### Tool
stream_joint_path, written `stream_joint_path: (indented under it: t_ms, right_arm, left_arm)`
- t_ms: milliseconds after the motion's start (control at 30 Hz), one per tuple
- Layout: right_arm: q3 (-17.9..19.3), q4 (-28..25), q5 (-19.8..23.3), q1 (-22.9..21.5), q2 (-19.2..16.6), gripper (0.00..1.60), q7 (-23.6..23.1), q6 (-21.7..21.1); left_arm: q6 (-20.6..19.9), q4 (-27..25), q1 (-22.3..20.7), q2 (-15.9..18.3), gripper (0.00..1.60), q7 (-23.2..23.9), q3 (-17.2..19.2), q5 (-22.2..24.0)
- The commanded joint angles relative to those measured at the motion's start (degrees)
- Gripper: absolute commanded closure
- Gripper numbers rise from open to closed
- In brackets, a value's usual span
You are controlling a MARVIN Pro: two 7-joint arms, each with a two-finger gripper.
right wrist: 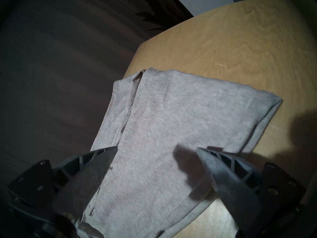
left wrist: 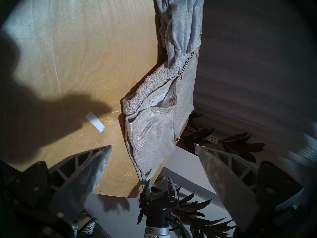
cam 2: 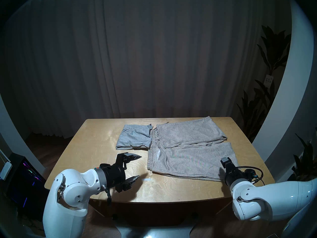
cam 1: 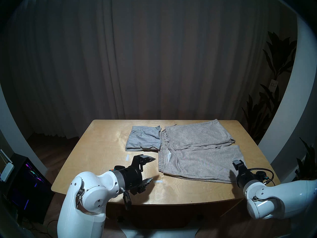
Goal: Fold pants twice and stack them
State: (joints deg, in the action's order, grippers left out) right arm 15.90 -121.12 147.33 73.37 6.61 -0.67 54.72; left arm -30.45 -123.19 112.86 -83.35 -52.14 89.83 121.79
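Note:
The smaller light grey pants lie folded at the back middle of the wooden table. Touching their right edge, the larger beige-grey pants lie spread flat, waistband to the left and both legs running right. My left gripper stands open and empty, just left of that waistband's near end. My right gripper is open over the near leg's hem corner, holding nothing. It does not touch the cloth.
Two white tape strips are stuck on the table near my left gripper. A dark curtain hangs behind the table. Potted plants stand to the right, and a lit computer case is on the floor at left.

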Motion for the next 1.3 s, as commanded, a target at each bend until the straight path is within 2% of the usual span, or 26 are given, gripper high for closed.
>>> stream_joint_path:
  t_ms: [0, 333, 767, 967, 1267]
  right_arm:
    - [0.66, -0.72, 3.46, 0.29, -0.45, 0.0, -1.36, 0.28]
    - [1.44, -0.25, 9.31, 0.06, -0.56, 0.0, -2.58, -0.14]
    - [2.71, -1.5, 15.6, -0.17, -0.64, 0.0, -4.63, -1.21]
    - [2.95, -2.8, 17.65, -0.21, -0.68, 0.0, -5.52, -2.33]
    - [3.6, -4.8, 17.67, -0.55, -0.72, 0.0, -7.05, -4.03]
  left_arm:
    - [0.24, 0.65, -0.18, 0.09, 0.0, 0.18, 0.82, -0.04]
    - [0.02, 2.64, -0.81, 1.1, 0.0, 0.07, 3.3, -0.24]
    - [-1.08, 4.02, -2.16, 1.53, 0.0, 0.08, 1.8, 0.14]
    - [-1.45, 4.53, -2.56, 1.94, 0.0, 0.08, 1.45, 0.13]
    - [-1.95, 5.45, -3.72, 2.66, 0.0, 0.09, 1.36, -0.01]
